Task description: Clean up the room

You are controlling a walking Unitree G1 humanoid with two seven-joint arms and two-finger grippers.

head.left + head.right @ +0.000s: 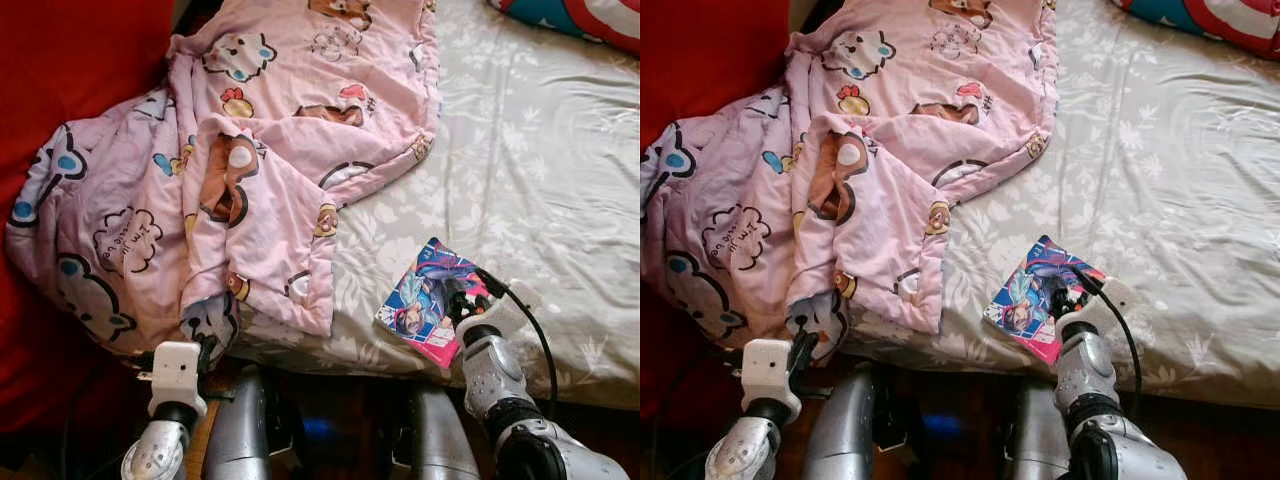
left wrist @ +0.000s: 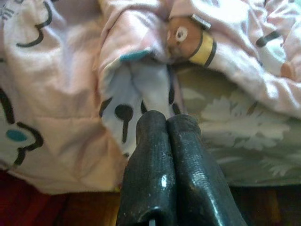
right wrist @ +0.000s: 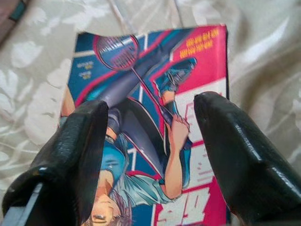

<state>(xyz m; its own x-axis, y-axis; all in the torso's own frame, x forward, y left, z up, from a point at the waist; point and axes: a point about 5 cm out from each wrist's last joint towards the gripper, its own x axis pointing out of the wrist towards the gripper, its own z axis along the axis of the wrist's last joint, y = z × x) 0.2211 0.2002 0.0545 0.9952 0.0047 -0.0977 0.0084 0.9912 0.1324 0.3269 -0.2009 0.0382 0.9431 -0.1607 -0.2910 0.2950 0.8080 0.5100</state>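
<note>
A colourful comic book point(image 1: 428, 298) point(image 3: 150, 113) lies flat on the grey floral bed sheet point(image 1: 540, 170) near the bed's front edge. My right gripper point(image 1: 458, 298) point(image 3: 148, 117) hovers right over the book's near corner, open, with one finger on each side of the cover picture. A crumpled pink cartoon-print blanket point(image 1: 240, 160) point(image 2: 61, 94) covers the bed's left part and hangs over the edge. My left gripper point(image 1: 208, 345) point(image 2: 167, 125) is shut with nothing in it, its tips at the blanket's hanging hem.
A red surface point(image 1: 70, 60) rises to the left of the bed. A blue and red pillow point(image 1: 590, 18) lies at the far right corner. Dark floor and my legs point(image 1: 240, 430) show below the bed's front edge.
</note>
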